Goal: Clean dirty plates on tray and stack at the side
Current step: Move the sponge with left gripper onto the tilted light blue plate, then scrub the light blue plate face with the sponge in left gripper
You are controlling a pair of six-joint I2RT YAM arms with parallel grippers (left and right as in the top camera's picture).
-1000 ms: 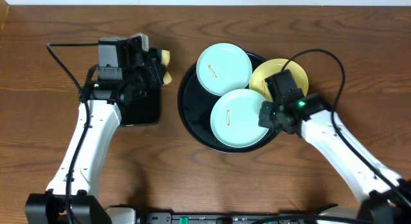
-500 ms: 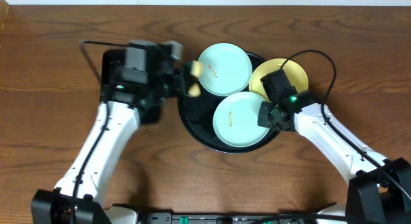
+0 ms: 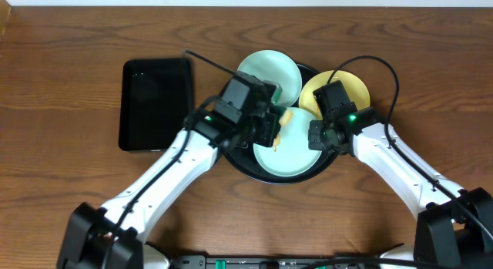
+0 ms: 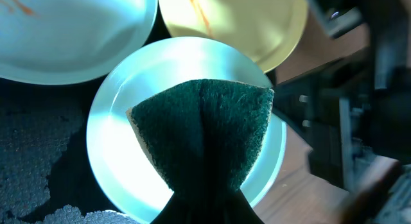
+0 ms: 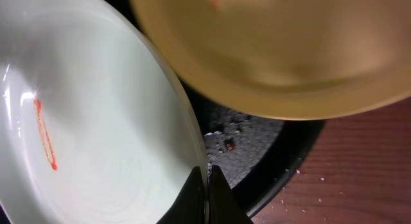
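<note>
Three plates lie on the round black tray [image 3: 231, 152]: a pale blue one at the back [image 3: 269, 72], a pale yellow one [image 3: 348, 84] at the right, and a pale blue one at the front [image 3: 296, 152]. My left gripper [image 3: 279, 129] is shut on a sponge [image 4: 202, 134], whose green side faces my wrist camera over the front blue plate [image 4: 122, 147]. My right gripper [image 5: 207, 179] is shut on that plate's right rim [image 5: 186, 134]. An orange streak [image 5: 43, 134] marks the plate. The yellow plate [image 5: 289, 51] overlaps the tray's far right edge.
A rectangular black tray [image 3: 156, 103] lies on the wood tabletop left of the round tray. Crumbs speckle the round tray's floor [image 5: 257, 153] and the wood [image 5: 359, 185] beside it.
My left arm has swung right from the rectangular tray to over the front blue plate, carrying the sponge. The right gripper has stayed at the plate's rim.
</note>
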